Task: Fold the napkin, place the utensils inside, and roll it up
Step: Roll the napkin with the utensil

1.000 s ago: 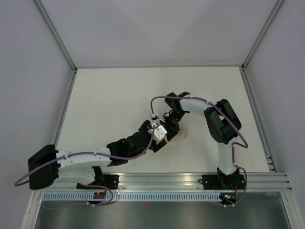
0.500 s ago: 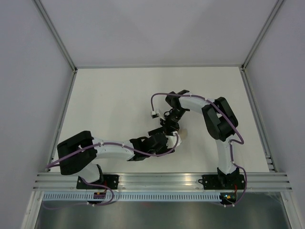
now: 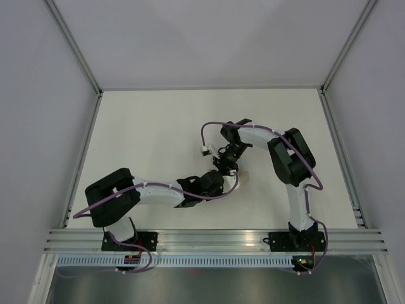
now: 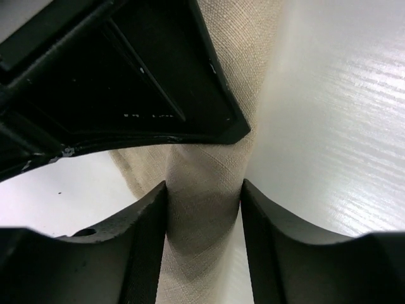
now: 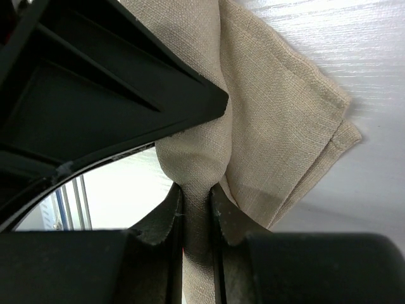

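The plain beige-tan woven fabric napkin [image 5: 285,120] sits a little right of the middle of the flat white table [image 3: 158,126], toward its near edge. It is not spread flat but gathered into a bunch between the two arms, with one hemmed, doubled-over corner resting on the surface. The black two-finger right gripper [image 5: 196,197] is squeezed narrow on a thin pinched ridge of the cloth. The black two-finger left gripper [image 4: 204,190] stands about half wide with a thicker ridge filling its gap and touching both fingers, so it appears to hold the cloth, though how firmly I cannot tell. The main risk, as I judge it, is that both grips sit on bunched layers rather than on a single edge or corner. Pulling apart from here could tighten the wad or drag it across the table instead of opening a clean fold. The looser left hold could also slip off the soft weave and drop its side crooked. From above, the two grippers sit almost against each other, so any careless swing might knock one against the other. No utensils show in any view, so a crumpled fold now would leave a poor bed for them.
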You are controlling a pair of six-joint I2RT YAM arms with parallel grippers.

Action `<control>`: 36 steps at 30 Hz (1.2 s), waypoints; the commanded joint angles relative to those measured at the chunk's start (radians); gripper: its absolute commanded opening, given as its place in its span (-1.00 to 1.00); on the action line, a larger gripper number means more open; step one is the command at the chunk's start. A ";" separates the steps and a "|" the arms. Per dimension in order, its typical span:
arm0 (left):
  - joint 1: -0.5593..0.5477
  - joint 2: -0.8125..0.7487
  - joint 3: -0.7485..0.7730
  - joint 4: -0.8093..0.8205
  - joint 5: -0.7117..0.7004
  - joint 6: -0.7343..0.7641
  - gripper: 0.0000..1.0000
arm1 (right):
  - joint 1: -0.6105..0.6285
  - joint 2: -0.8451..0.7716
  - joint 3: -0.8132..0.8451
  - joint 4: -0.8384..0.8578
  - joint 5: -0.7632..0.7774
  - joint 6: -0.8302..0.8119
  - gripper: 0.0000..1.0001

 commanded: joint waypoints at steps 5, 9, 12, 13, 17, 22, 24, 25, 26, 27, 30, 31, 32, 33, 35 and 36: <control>0.018 0.047 0.032 0.011 0.127 -0.139 -0.25 | -0.002 0.082 -0.046 0.042 0.129 -0.041 -0.85; 0.044 0.062 0.032 0.010 0.206 -0.188 -0.41 | -0.009 0.046 -0.078 0.066 0.120 -0.021 -0.52; 0.057 0.071 0.035 0.008 0.276 -0.223 -0.47 | -0.018 -0.020 -0.116 0.109 0.117 0.009 -0.25; 0.062 0.073 0.035 0.008 0.288 -0.229 -0.49 | -0.018 -0.033 -0.124 0.129 0.112 0.016 -0.19; 0.097 0.077 0.032 0.005 0.397 -0.255 -0.56 | -0.037 -0.102 -0.153 0.192 0.089 0.094 0.03; 0.131 0.090 0.034 -0.012 0.471 -0.266 -0.57 | -0.089 -0.209 -0.170 0.322 0.072 0.252 0.16; 0.143 0.094 0.037 -0.016 0.494 -0.268 -0.58 | -0.110 -0.258 -0.191 0.374 0.072 0.332 0.20; 0.148 0.097 0.040 -0.026 0.502 -0.269 -0.59 | -0.136 -0.275 -0.202 0.440 0.075 0.359 0.21; 0.162 0.099 0.043 -0.029 0.523 -0.269 -0.58 | -0.149 -0.290 -0.222 0.469 0.072 0.410 0.22; 0.169 0.102 0.044 -0.033 0.537 -0.275 -0.58 | -0.184 -0.318 -0.228 0.515 0.065 0.425 0.22; 0.198 0.108 0.057 -0.058 0.581 -0.275 -0.59 | -0.242 -0.371 -0.254 0.571 0.020 0.474 0.22; 0.208 0.110 0.064 -0.064 0.607 -0.282 -0.59 | -0.279 -0.387 -0.260 0.597 -0.001 0.476 0.22; 0.226 0.114 0.067 -0.076 0.624 -0.286 -0.58 | -0.296 -0.402 -0.273 0.606 -0.027 0.474 0.23; 0.235 0.117 0.072 -0.082 0.643 -0.291 -0.58 | -0.320 -0.439 -0.280 0.609 -0.042 0.458 0.22; 0.251 0.127 0.092 -0.104 0.692 -0.294 -0.58 | -0.337 -0.480 -0.317 0.618 -0.058 0.416 0.24; 0.266 0.139 0.103 -0.133 0.704 -0.292 -0.58 | -0.342 -0.529 -0.335 0.623 -0.059 0.398 0.24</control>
